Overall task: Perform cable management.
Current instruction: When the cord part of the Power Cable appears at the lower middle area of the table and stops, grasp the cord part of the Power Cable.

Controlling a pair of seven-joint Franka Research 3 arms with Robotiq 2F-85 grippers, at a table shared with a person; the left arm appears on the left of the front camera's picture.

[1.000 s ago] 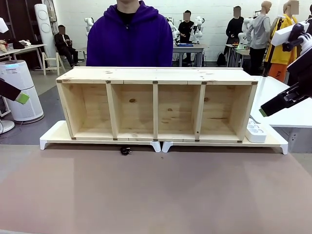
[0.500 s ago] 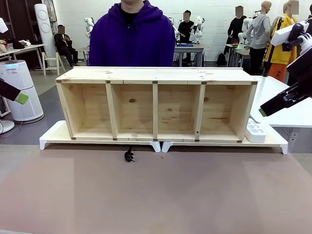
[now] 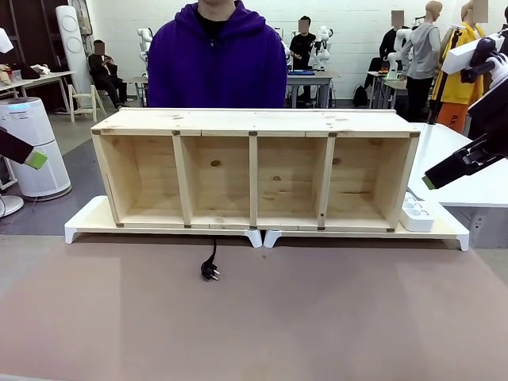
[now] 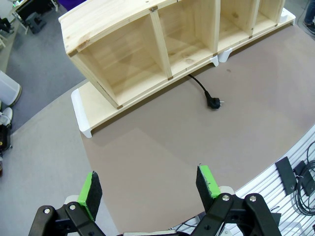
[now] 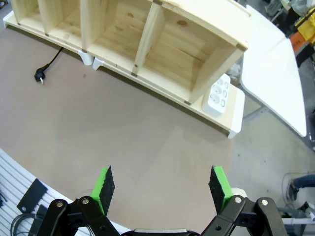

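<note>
One cable (image 3: pixel 213 258) lies on the brown tabletop (image 3: pixel 254 333). Its visible stretch comes out from under the wooden shelf (image 3: pixel 254 123), below the second compartment from the robot's left. Its long axis runs almost straight from the shelf toward the robot's side. The single small black plug (image 3: pixel 209 272) is at the near end, and its prongs point away from the shelf.

In the left wrist view, the left end effector (image 4: pixel 148 184) has its two green-padded fingers wide apart with nothing between them. The cable (image 4: pixel 202 88) lies well ahead of it, a little past the line of the right-hand finger, and nothing touches it. In the right wrist view, the right end effector (image 5: pixel 161 187) also has its two fingers spread with only bare tabletop in the gap. Here the cable (image 5: pixel 49 63) lies far ahead and out beyond the left-hand finger.

There is one shelf with four open compartments. It stands on two white risers (image 3: pixel 79 226) set end to end, whose ends meet near the middle. One white power strip (image 5: pixel 219 96) with round sockets lies on the riser just beside the shelf's end wall, ahead of the right end effector. One person in a purple hoodie (image 3: pixel 216 63) stands behind the shelf.
</note>
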